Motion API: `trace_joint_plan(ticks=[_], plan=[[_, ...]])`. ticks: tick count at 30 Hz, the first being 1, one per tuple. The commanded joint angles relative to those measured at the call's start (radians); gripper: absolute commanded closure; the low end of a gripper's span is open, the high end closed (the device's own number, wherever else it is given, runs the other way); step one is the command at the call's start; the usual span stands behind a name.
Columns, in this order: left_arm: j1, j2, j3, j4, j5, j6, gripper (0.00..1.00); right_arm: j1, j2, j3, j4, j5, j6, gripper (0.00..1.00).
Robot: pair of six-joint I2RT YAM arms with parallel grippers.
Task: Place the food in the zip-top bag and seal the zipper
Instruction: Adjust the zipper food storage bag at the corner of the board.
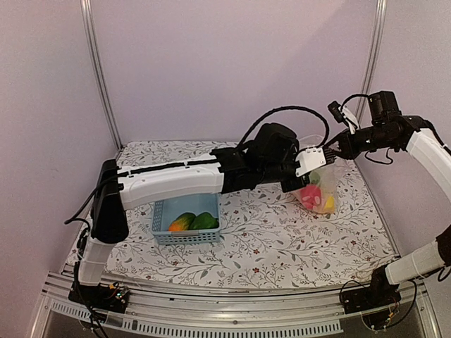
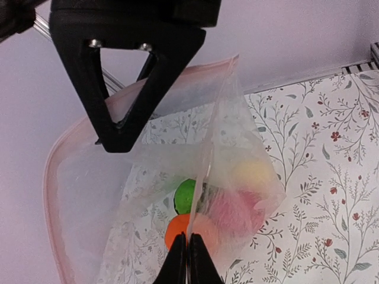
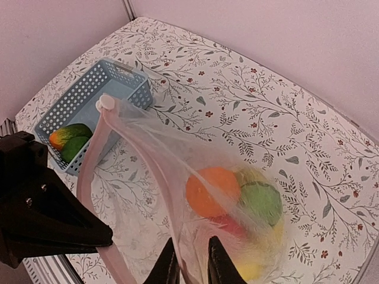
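The clear zip-top bag (image 1: 321,191) hangs in the air over the right part of the table, held by my left gripper. It holds an orange (image 3: 212,190), a green piece (image 3: 260,201), and red and yellow pieces beneath them. Its mouth is open, and the pink zipper strip (image 3: 89,171) curves along the rim. My left gripper (image 2: 188,257) is shut on the bag's rim, well above the orange (image 2: 173,234). My right gripper (image 3: 190,269) is closing on the bag's rim; it also shows in the left wrist view (image 2: 118,135), at the pink strip (image 2: 50,177).
A light blue lattice basket (image 1: 161,215) stands on the flowered tablecloth at the left, under my left arm, with a green piece (image 1: 204,221) and a green-orange piece (image 1: 181,222) in it. It also shows in the right wrist view (image 3: 89,100). Walls close off the back and sides.
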Motion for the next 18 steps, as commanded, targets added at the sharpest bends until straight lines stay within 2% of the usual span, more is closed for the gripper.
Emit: trace_joint_plan(ticks=[1,4,5,6,8,9,11,14,18], plan=[[-0.014,-0.016,-0.014,0.053,-0.015,-0.009,0.96,0.004,-0.038,-0.009,-0.009,0.111,0.005,0.88],[-0.014,-0.02,-0.012,0.081,-0.024,0.002,0.94,0.004,-0.041,0.001,0.016,0.208,0.018,0.97],[-0.015,-0.018,-0.013,0.108,-0.036,0.003,0.8,0.004,-0.036,0.011,0.028,0.245,0.019,0.99],[-0.015,-0.018,-0.014,0.135,-0.055,-0.003,0.59,0.004,-0.032,0.02,0.045,0.292,0.018,1.0],[-0.016,-0.03,-0.021,0.185,-0.109,-0.032,0.4,0.004,-0.019,0.044,0.088,0.391,0.017,1.0],[-0.016,-0.045,-0.034,0.203,-0.129,-0.047,0.35,0.003,-0.009,0.059,0.105,0.428,0.013,1.0],[-0.016,-0.097,-0.092,0.257,-0.171,-0.082,0.27,0.002,0.011,0.107,0.133,0.495,0.004,1.0],[-0.013,-0.219,-0.263,0.326,-0.214,-0.143,0.19,-0.004,0.054,0.176,0.153,0.516,-0.001,1.0],[0.0,-0.369,-0.468,0.285,-0.268,-0.255,0.16,-0.006,0.097,0.241,0.169,0.48,0.009,1.0]])
